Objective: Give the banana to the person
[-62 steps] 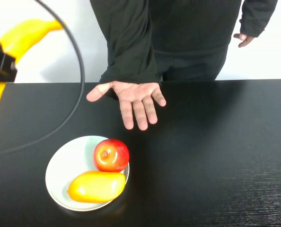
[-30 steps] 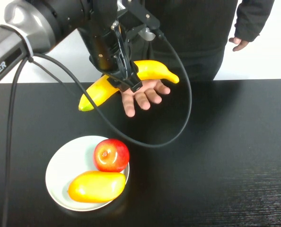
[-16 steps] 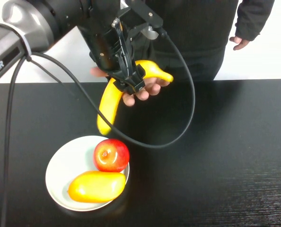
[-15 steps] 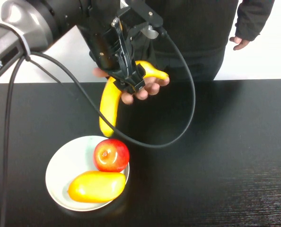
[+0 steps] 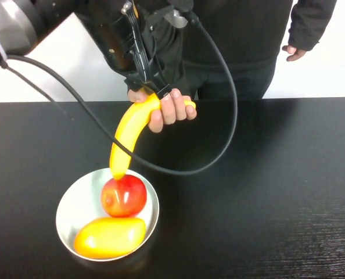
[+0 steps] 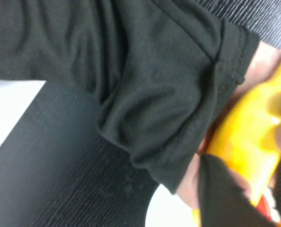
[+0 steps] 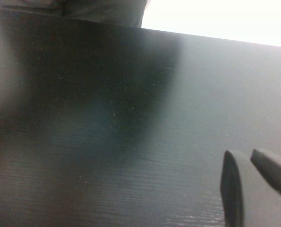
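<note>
Left gripper (image 5: 152, 87) hangs just above the person's hand (image 5: 168, 109), right at the upper end of the banana (image 5: 130, 132); whether its fingers grip the fruit or have let go I cannot tell, since the arm's dark body and cable hide them. The hand is curled around that upper end, and the banana slopes down from it until its tip sits just over the apple (image 5: 124, 196) in the white plate (image 5: 74, 206). Right gripper (image 7: 254, 187) shows only in its own wrist view, low over bare black table (image 5: 265, 192), its fingers close together with a narrow gap, holding nothing.

Judged from this, the risk is a mistimed release: if the arm pulls away while clamped, it could tug the fruit from the hand; if the hand's grip is loose, the banana could drop onto the plate.

Count: one banana, one apple, one yellow-orange mango-like fruit (image 5: 110, 237), one plate, one person.
</note>
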`<state>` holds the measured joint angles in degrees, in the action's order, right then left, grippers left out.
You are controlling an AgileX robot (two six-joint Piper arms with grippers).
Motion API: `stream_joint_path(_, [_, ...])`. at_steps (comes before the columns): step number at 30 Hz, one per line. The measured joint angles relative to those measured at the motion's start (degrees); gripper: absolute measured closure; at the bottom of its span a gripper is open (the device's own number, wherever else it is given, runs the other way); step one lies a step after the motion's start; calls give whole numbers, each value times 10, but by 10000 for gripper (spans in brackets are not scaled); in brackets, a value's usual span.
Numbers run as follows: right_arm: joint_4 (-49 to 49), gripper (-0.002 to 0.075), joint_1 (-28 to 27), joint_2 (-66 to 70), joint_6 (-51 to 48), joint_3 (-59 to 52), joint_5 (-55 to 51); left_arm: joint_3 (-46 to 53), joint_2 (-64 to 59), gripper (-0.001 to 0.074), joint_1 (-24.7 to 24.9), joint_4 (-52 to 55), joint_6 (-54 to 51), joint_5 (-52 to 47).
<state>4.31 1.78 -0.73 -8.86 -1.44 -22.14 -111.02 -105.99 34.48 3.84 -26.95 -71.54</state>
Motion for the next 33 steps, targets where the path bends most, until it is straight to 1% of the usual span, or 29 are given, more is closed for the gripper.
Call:
stream_joint_path(4, [0,736,0,0,0,0,0,0,22,657,0,0,0,-1])
stream_joint_path(6, [0,736,0,0,0,0,0,0,41,701,0,0,6,-1])
stream_joint_path(9, [0,736,0,0,0,0,0,0,79,726,0,1,34,-1])
stream_joint_path(13, [0,736,0,0,0,0,0,3,141,735,0,1,77,-3])
stream_joint_path(16, [0,736,0,0,0,0,0,35,203,736,0,1,96,-3])
stream_joint_path(19, [0,736,0,0,0,0,0,107,281,736,0,1,108,-1])
stream_joint_path(23, [0,736,0,0,0,0,0,230,404,736,0,0,128,35])
stream_joint_path(26, [0,736,0,0,0,0,0,339,498,736,0,-7,146,79])
stream_joint_path(31, [0,736,0,0,0,0,0,541,664,737,0,-18,187,193])
stream_joint_path(33, [0,736,0,0,0,0,0,605,714,737,0,-20,208,224])
